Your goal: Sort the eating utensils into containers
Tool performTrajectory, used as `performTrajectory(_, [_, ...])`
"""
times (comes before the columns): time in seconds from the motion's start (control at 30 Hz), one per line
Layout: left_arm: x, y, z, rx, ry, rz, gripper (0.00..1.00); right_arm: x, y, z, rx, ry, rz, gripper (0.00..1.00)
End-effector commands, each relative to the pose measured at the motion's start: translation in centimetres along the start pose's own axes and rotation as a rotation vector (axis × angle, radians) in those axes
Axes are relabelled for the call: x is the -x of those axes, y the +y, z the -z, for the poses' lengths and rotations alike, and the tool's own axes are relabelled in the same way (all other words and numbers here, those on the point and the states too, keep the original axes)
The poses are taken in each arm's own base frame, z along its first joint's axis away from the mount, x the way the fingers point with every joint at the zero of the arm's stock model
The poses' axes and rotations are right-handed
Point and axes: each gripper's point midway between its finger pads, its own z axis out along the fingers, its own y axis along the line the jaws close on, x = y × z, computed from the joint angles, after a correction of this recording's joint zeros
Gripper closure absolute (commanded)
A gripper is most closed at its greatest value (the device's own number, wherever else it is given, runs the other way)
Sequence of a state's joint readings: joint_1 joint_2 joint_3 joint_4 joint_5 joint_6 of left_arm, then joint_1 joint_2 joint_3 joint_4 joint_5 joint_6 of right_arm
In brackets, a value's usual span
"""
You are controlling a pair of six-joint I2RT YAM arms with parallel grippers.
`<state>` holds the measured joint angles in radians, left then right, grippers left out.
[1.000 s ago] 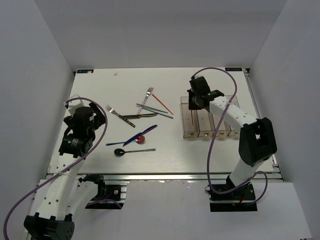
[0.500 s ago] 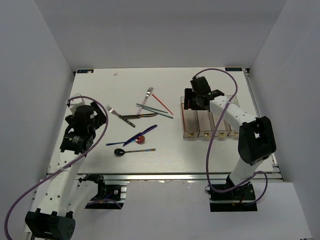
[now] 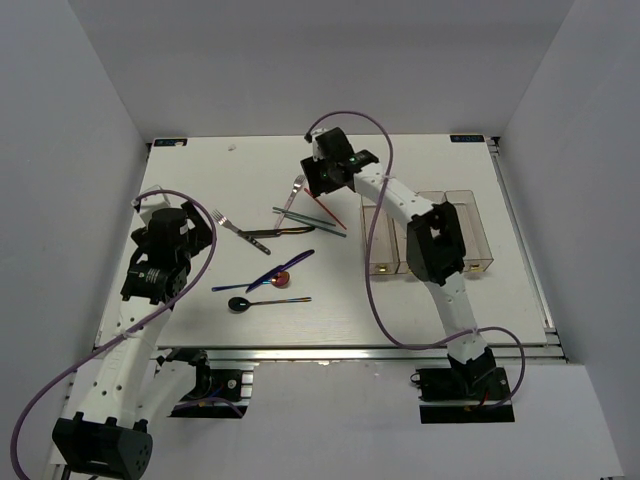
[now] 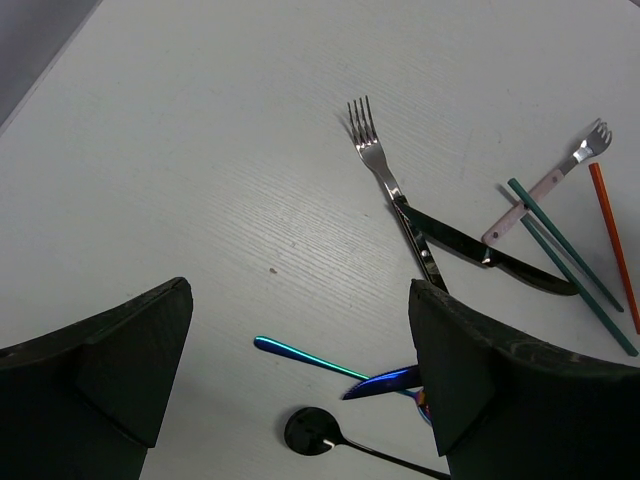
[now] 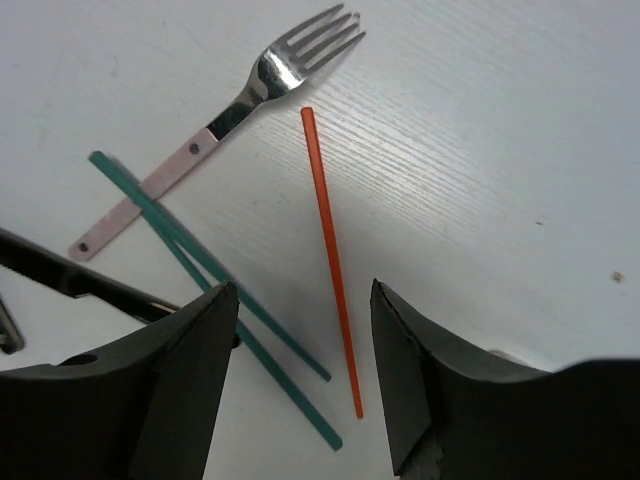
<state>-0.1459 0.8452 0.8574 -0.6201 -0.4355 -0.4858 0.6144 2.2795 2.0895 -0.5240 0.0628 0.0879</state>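
Starting with the table (image 3: pixel 200 170), we see that it carries everything. The row of clear containers (image 3: pixel 478 232) sits on its right side, and the loose utensils lie scattered well apart from them, around the middle.

Our right gripper (image 5: pixel 302 300) hangs over the far cluster with its jaws spread wide and nothing between them. Our left gripper (image 4: pixel 298 290) is likewise wide open and empty, above the near-left part of the table.

Under the right gripper lie a pink-handled fork (image 5: pixel 215 125) and two teal chopsticks (image 5: pixel 200 256), one of them crossing the fork's handle. An orange chopstick (image 5: pixel 328 250) lies alone just beside them.

We judge the orange chopstick to be the likely pick. It looks light, stiff and smooth, so it may roll or skid away as the jaws close. We would take it near its middle, with the jaws across its length, coming right down to the table and staying clear of the teal pair.
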Motion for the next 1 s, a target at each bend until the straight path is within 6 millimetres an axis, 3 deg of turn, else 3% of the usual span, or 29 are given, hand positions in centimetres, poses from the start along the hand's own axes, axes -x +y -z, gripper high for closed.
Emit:
performTrajectory(0.0, [-0.2, -0.1, -0.1, -0.012, 0.006, -0.008, 0.02, -1.3, -0.8, -1.4, 0.009, 0.072, 0.074, 0.39])
performTrajectory(0.13, [-0.3, -0.4, -0.1, -0.030, 0.010, -0.010, 0.02, -2.2, -1.1, -3.4, 0.000, 0.068, 0.124, 0.40])
performTrajectory(0.27, [-0.2, -0.5, 0.0, -0.036, 0.008, -0.008, 0.02, -5.1, -1.0, -5.9, 0.009, 0.141, 0.125, 0.42])
performTrajectory(0.33, [-0.3, -0.5, 0.0, -0.039, 0.010, -0.010, 0.02, -6.0, -1.0, -6.6, 0.011, 0.152, 0.125, 0.47])
performTrajectory(0.37, [-0.3, -0.5, 0.0, -0.041, 0.011, -0.010, 0.02, -6.7, -1.1, -6.9, 0.011, 0.167, 0.122, 0.51])
performTrajectory(0.47, [-0.2, -0.6, 0.2, -0.046, 0.005, -0.007, 0.02, -7.3, -1.2, -7.1, 0.005, 0.174, 0.116, 0.79])
performTrajectory(0.57, [-0.2, -0.6, 0.2, -0.050, 0.004, -0.005, 0.02, -7.1, -1.7, -6.8, -0.021, 0.174, 0.112, 1.00])
performTrajectory(0.6, [-0.2, -0.6, 0.2, -0.050, 0.004, -0.005, 0.02, -7.0, -1.6, -6.7, -0.023, 0.171, 0.115, 1.00])
performTrajectory(0.7, [-0.2, -0.7, 0.2, -0.055, 0.005, -0.006, 0.02, -4.9, -2.0, -6.1, -0.048, 0.116, 0.108, 1.00])
performTrajectory(0.8, [-0.2, -0.8, 0.2, -0.058, 0.008, -0.009, 0.02, -0.4, -2.5, -3.4, -0.057, 0.007, 0.019, 1.00])
performTrajectory(0.87, [-0.3, -0.8, 0.1, -0.058, 0.010, -0.009, 0.02, 3.3, -2.5, 0.2, -0.037, -0.086, -0.022, 1.00])
performTrajectory(0.9, [-0.3, -0.8, 0.1, -0.057, 0.011, -0.009, 0.02, 3.5, -2.9, 1.2, -0.026, -0.099, -0.044, 1.00])
performTrajectory(0.93, [-0.3, -0.8, 0.1, -0.058, 0.010, -0.008, 0.02, 5.9, -3.0, 4.5, -0.024, -0.171, -0.072, 1.00])
performTrajectory(0.97, [-0.4, -0.8, 0.1, -0.059, 0.014, -0.010, 0.02, 6.3, -3.2, 5.6, -0.027, -0.193, -0.089, 1.00])
